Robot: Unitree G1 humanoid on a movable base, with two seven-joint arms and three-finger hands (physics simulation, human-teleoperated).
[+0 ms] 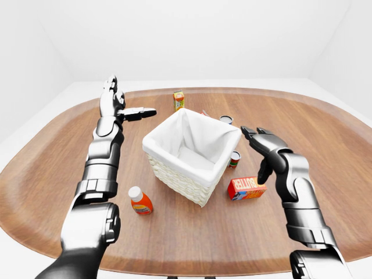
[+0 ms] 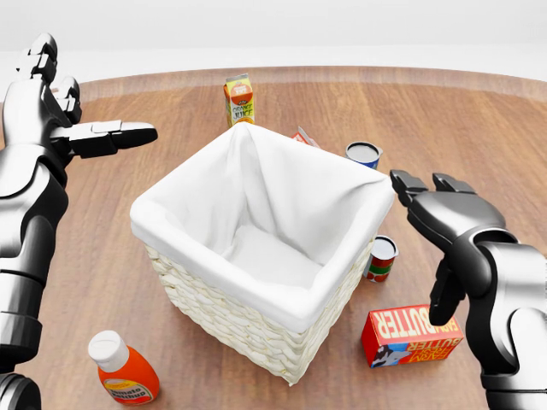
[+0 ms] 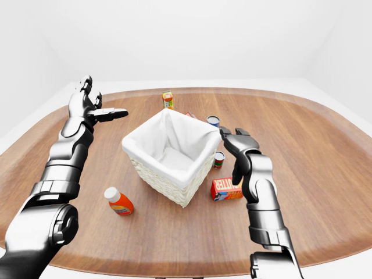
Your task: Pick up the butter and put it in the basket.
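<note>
The butter point(image 2: 408, 336) is a red and orange box lying flat on the wooden table, just right of the basket's lower right corner. The basket point(image 2: 224, 318) is woven wicker with a white cloth liner, and nothing shows inside it. My right hand point(image 2: 430, 248) is open and hovers just above the butter, between it and the basket's right corner. Its thumb points down toward the box top and its fingers do not close on anything. My left hand point(image 2: 79, 96) is open and empty, raised left of the basket.
An orange juice carton point(image 2: 239, 98) stands beyond the basket. A blue-topped can point(image 2: 363, 154) and a small can point(image 2: 380, 258) stand right of it. An orange bottle point(image 2: 125, 372) stands at the lower left. A red pack's corner point(image 2: 303, 137) shows behind the rim.
</note>
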